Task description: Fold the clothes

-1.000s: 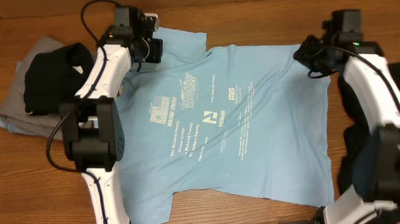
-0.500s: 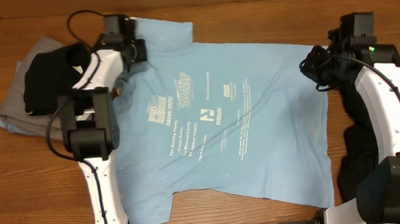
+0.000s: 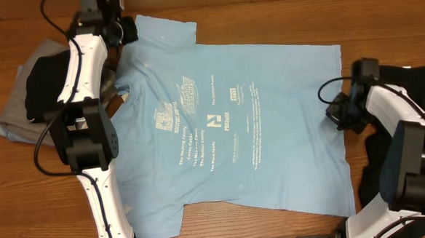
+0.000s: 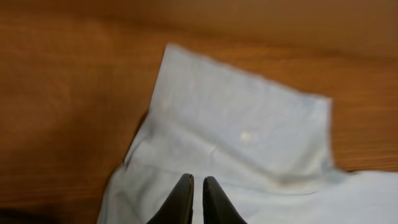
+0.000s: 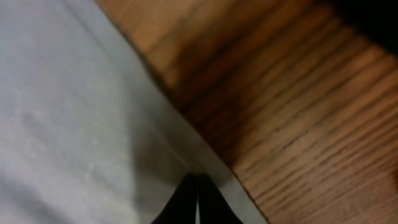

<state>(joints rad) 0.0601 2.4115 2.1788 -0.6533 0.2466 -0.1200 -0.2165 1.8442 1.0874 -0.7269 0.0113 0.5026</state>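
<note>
Light blue T-shirt (image 3: 227, 125) lies spread flat, print up, on the table (image 3: 280, 17). Left gripper (image 4: 198, 182) is over the far sleeve, fingers nearly pressed together, no cloth seen between. Right gripper (image 5: 197, 182) is pressed together at the hem edge; can't tell if it pinches cloth. Black shirt (image 3: 47, 84) sits on grey shirt (image 3: 8, 119), just beside the collar end.

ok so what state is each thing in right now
light blue T-shirt, spread flat, print up, unfolded
black shirt, bunched on the grey one
grey shirt, lying loose underneath
black clothes, heaped at right
left gripper, all but shut, over a sleeve
right gripper, shut at the shirt's edge
</note>
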